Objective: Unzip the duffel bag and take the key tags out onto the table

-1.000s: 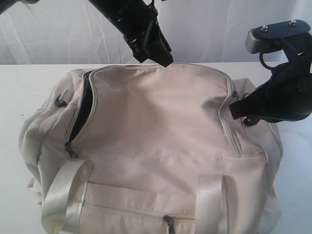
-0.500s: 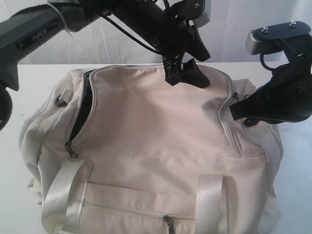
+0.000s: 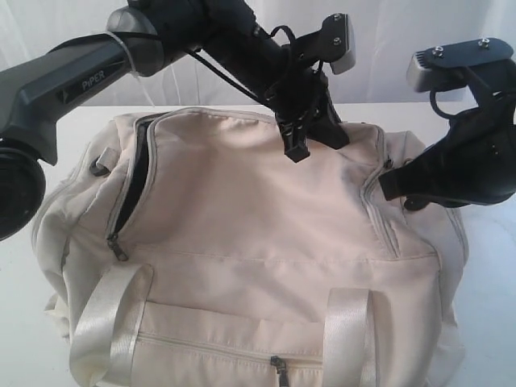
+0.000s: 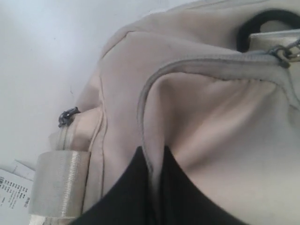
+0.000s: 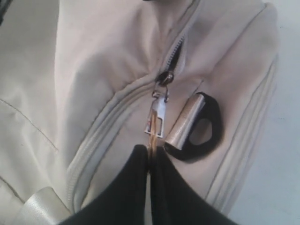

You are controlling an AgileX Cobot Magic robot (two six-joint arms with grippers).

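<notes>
As your right gripper pinches the zipper pull by a black ring, your left gripper nips the bag's twelve-o'clock seam.

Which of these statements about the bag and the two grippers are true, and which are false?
1. The right gripper pinches a zipper pull. True.
2. The left gripper hangs open above the duffel bag. False: it is shut on the bag's fabric at a seam.
3. The main zipper is partly open on the exterior view's left. True.
4. Key tags lie outside the bag. False: no key tags are visible.
</notes>
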